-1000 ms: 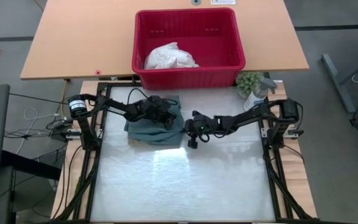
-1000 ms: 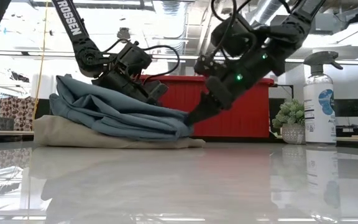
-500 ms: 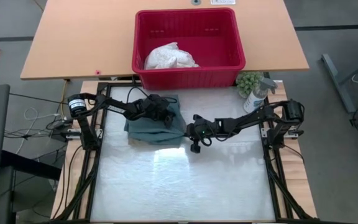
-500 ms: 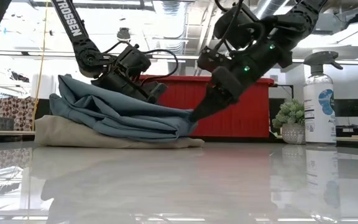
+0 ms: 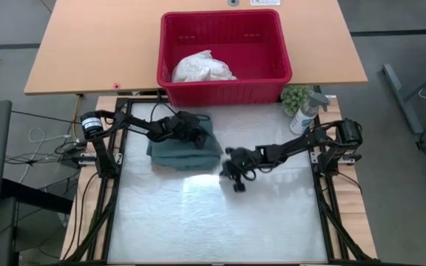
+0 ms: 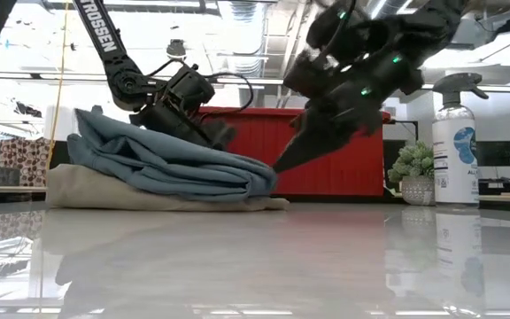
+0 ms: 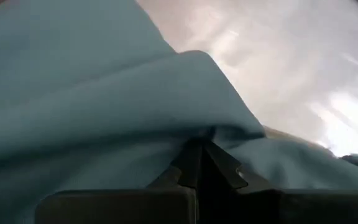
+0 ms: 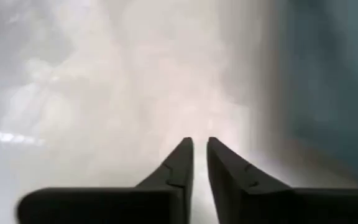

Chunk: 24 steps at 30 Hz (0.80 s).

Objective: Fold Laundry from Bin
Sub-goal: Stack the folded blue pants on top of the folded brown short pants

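Left gripper [image 7: 196, 163] fingers together, pinching soft teal garment [image 5: 187, 148] folded on flat beige cloth [image 6: 104, 190]. Right gripper [image 8: 199, 163] slightly parted, empty, beside its edge. White crumpled cloth [image 5: 202, 67] in ribbed red bin [image 5: 272, 83] beyond.

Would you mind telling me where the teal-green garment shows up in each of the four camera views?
High view: the teal-green garment lies left of centre, just below the red bin.
Low view: it is at left, folded on a beige garment.
Left wrist view: it fills most of the picture.
Right wrist view: blurred along the right edge.
Shared landmark: the red bin, in the high and low views.
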Each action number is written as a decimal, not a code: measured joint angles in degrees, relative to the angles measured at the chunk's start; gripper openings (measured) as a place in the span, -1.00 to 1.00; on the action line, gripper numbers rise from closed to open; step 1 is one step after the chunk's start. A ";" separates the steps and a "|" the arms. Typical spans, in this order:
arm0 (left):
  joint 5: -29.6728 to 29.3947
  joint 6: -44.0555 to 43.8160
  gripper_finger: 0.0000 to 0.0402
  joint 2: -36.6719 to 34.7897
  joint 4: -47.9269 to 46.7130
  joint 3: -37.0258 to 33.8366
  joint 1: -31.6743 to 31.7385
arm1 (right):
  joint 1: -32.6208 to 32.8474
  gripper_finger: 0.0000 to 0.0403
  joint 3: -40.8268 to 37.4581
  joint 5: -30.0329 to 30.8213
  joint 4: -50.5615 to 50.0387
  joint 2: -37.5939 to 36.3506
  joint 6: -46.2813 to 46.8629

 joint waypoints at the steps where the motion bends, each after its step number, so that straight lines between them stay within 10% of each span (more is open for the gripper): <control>1: -0.80 -0.09 -1.00 0.00 -0.10 -0.02 0.23 | 0.13 -0.63 0.00 -1.08 -0.05 0.00 -0.55; 11: 0.83 -0.33 -1.00 0.02 0.19 -0.02 1.05 | 0.54 -0.06 1.56 5.02 0.47 -0.72 -2.58; 24: 3.17 -0.60 -1.00 0.02 1.48 -0.02 0.98 | -9.09 -0.01 11.75 7.45 0.43 3.57 -6.53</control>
